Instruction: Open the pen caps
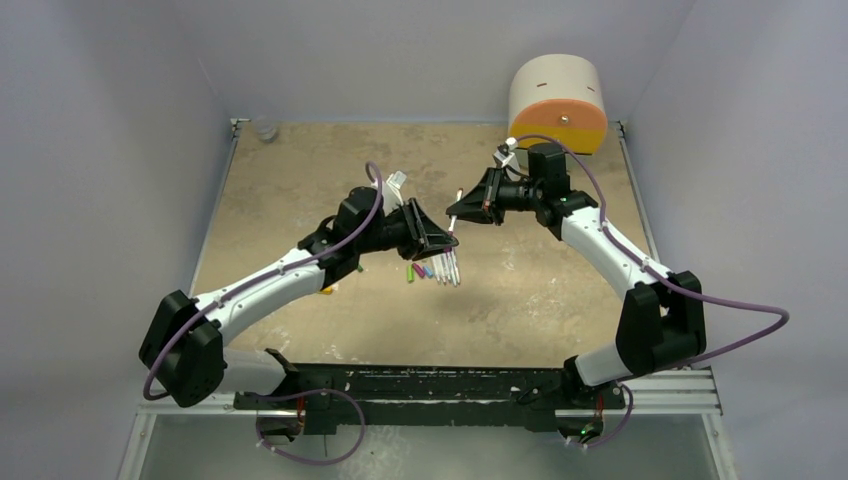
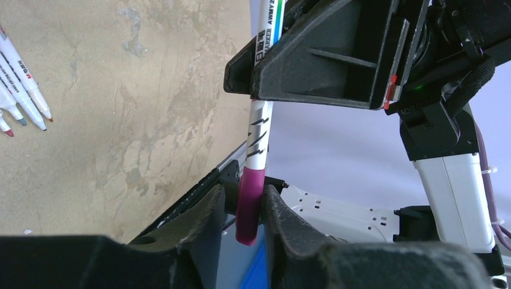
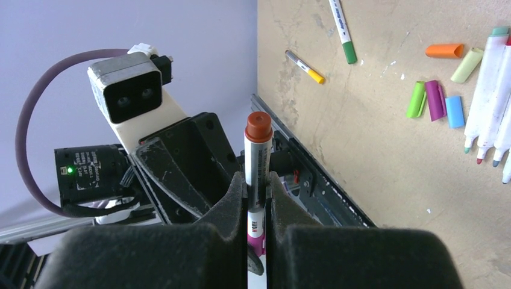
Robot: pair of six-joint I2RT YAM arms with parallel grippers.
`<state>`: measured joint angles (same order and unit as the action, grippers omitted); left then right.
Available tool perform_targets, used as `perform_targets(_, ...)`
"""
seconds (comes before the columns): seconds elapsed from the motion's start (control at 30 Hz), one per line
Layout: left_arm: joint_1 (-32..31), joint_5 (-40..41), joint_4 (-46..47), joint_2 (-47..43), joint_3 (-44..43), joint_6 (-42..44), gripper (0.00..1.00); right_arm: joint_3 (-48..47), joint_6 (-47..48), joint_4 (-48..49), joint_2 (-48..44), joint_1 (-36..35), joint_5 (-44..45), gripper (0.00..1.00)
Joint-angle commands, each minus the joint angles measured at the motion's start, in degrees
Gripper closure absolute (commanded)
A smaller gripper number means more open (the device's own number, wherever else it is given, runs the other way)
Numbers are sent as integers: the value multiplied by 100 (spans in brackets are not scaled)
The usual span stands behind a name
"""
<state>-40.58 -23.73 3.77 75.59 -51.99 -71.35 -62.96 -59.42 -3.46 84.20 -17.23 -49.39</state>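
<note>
Clamping the magenta cap (image 2: 249,208), left fingers (image 2: 202,227) oppose right fingers (image 3: 230,206) gripping the pen (image 3: 258,158).

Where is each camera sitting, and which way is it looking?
Top external: high above, looking down at the table; left arm and right arm show.
Left wrist: on left arm, looks along the left tool at the magenta cap; own fingers show.
Right wrist: on right arm, looks along the right tool at the pen; own fingers show.
Both wrist views share that pen.
</note>
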Motion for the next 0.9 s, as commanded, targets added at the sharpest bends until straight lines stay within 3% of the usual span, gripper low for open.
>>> perform_targets(0.0, -27, -166, 461, 85, -238, -10, 80, -35, -2, 229, -121, 1, -176, 100)
perform_targets(0.1, -21, -194, 464, 121, -261, 17, 100, 4, 18, 230, -100, 1, -185, 100)
perform_targets(0.23, -110, -330, 426, 74, -296, 21, 100, -29, 10, 168, -3, 5, -379, 100)
perform_targets(0.37, -264, -468, -216, -196, -355, 300, 100, -301, 208, -71, 193, 143, -333, 100)
perform_targets(0.63, -895, -475, -1338, -1275, -37, 374, 100, -697, 392, -244, 588, 846, -455, 100)
perform_targets(0.87, -1222, -240, -2110, -1977, 109, 347, 100, -1283, 557, -378, 1030, 968, -354, 100)
